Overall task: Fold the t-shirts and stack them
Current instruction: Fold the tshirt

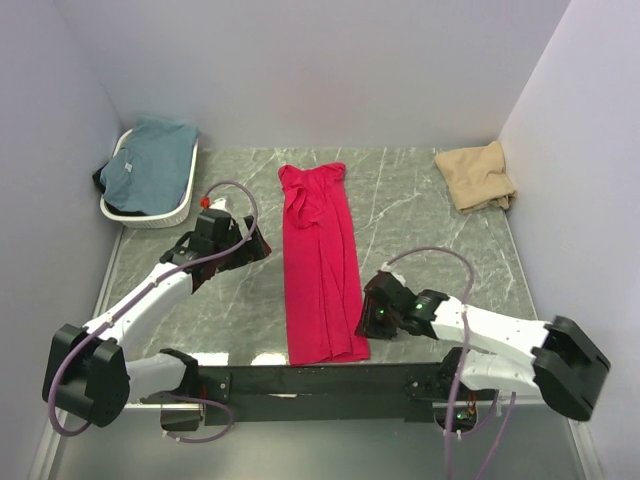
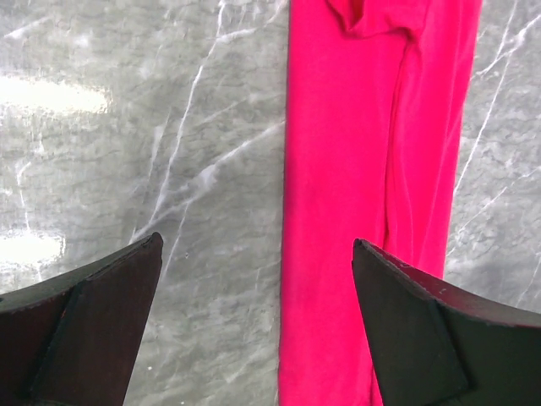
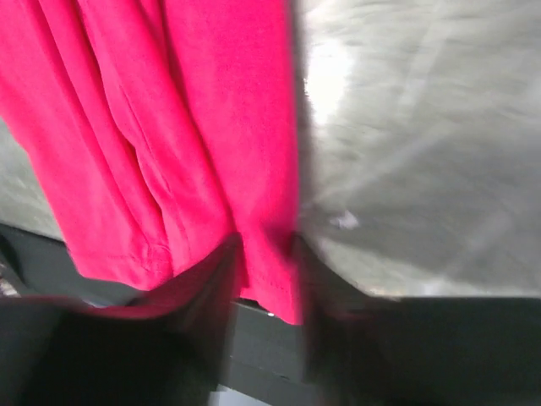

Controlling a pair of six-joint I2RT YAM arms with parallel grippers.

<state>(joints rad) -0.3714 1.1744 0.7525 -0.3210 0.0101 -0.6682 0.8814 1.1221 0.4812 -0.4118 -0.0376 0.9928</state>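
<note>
The grey-green marbled bench (image 1: 420, 215) fills the space between pale walls, with both arms bolted along its near edge. Down its middle lies the red t-shirt (image 1: 322, 270), folded into a long narrow strip that runs from the far half of the bench to the near edge, with its far end bunched and wrinkled. At the far left corner sits a white oval basket (image 1: 150, 215), and the teal t-shirt (image 1: 150, 165) is heaped loosely in it, spilling over the rim. At the far right corner, against the wall, the tan t-shirt (image 1: 477, 177) lies folded in a small rectangle, well apart from the red one. The left tool (image 2: 258, 245) hangs over bare bench just left of the red strip, about level with its upper half. Its fingers are spread wide and hold nothing, and the cloth's left edge shows between them from above. The right tool (image 3: 269, 262) is down at the red shirt's near right corner, its two dark fingers close on either side of the hem with cloth between them. That view is smeared, so I cannot tell whether they are pinching the fabric or only straddling it.
</note>
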